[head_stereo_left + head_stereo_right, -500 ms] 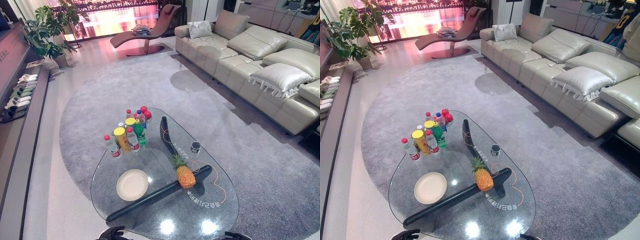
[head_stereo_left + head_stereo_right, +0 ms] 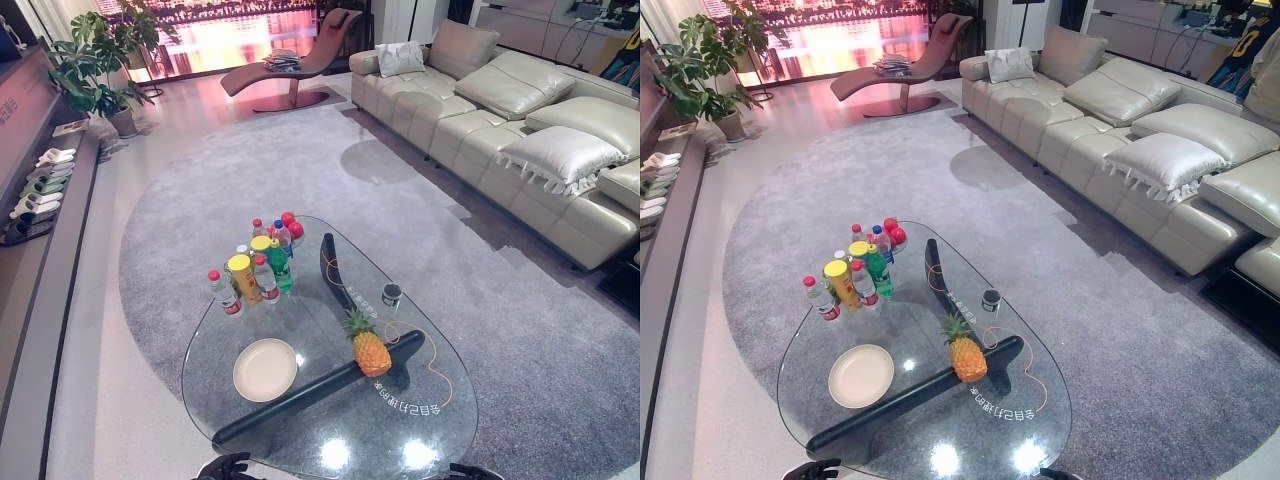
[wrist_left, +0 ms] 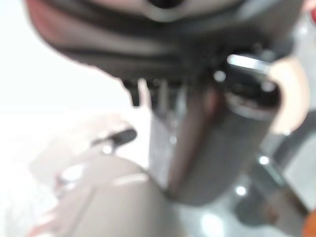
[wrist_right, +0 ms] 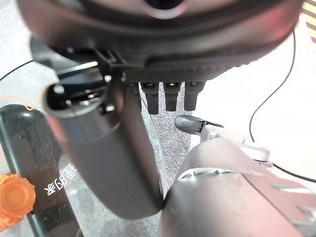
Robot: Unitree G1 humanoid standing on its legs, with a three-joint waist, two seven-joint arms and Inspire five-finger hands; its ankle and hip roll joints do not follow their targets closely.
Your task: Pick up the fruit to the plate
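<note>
Plainly, in the left eye view the pineapple (image 2: pixel 369 350) lies on its side just right of centre on the glass table (image 2: pixel 300 432), leaves pointing away, so its body is open to a grasp from above. The plate (image 2: pixel 265 369) lies flat and bare to its left, near but apart, free to receive it. A cluster of bottles (image 2: pixel 255 262) crowds the table's upper-left part and a small dark cup (image 2: pixel 391 294) sits up and right of the fruit, both off the line between fruit and plate. At the bottom edge the left hand (image 2: pixel 226 466) and right hand (image 2: pixel 470 472) hang low by the table's near rim, well short of the fruit, which suggests the reach is not yet begun. The right eye view gives the same layout. The left wrist view is blurred, but the fingers look loose, with the thumb standing out and nothing in their hold. The right wrist view shows relaxed, empty fingers and the pineapple's orange body at the lower left edge, so I judge this hand the better placed for the pick.
</note>
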